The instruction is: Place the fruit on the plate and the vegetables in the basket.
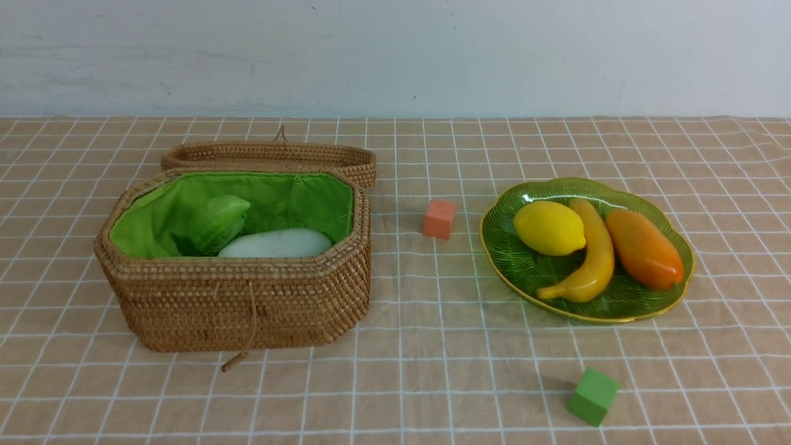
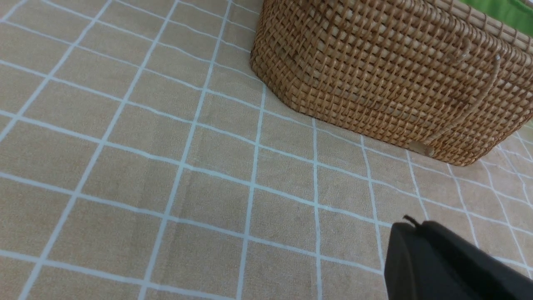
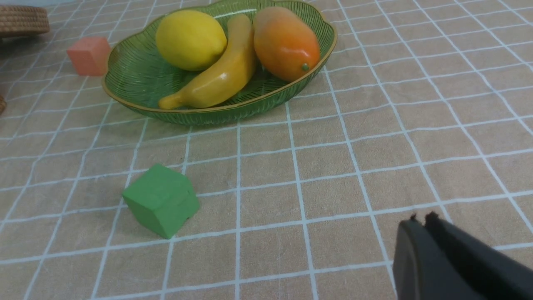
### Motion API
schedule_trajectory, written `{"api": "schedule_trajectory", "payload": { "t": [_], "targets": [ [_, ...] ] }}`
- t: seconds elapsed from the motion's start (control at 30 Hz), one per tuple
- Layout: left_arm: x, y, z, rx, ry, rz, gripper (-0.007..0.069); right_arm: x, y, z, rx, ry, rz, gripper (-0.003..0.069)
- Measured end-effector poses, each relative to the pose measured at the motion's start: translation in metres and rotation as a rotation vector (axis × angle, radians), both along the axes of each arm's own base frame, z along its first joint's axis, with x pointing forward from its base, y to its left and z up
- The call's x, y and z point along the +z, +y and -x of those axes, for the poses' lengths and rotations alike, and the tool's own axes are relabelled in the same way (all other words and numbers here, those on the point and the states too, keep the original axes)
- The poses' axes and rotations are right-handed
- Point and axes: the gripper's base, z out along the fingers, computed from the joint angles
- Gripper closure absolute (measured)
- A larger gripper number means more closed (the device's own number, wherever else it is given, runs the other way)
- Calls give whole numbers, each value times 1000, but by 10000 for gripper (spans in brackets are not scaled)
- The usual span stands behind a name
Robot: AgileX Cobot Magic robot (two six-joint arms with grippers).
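We see both claws pulled back near the cloth with nothing in them: the left gripper has its jaws pressed together, and the right gripper shows its two tips all but touching, so we call it closed and empty.

On the front view, the plate sits at about 3 o'clock from the table's middle and carries all three fruits: the lemon at its 10 o'clock, the banana through the centre, touching the lemon, and the mango at its 2 o'clock. The basket stands at 9 o'clock, lid open behind it. Inside we can make out a white radish and a pale green vegetable; whatever else lies below the rim is hidden from us. No vegetable lies on the cloth, so we judge the sorting done or nearly so.

Should anything need regripping, the glossy toys look light, stiff and slippery; we would take them across the narrowest width near the middle. The glass plate looks fragile and is best left alone.

The pink cube and green cube sit loose on the checked cloth.
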Motion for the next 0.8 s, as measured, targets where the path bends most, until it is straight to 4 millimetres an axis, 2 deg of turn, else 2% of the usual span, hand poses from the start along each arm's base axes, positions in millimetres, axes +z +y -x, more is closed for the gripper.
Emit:
{"api": "schedule_trajectory", "payload": {
  "t": [0.8],
  "targets": [
    [0,0,0,0,0,0,627,0,0,0,0,0,0,606]
  ]
}}
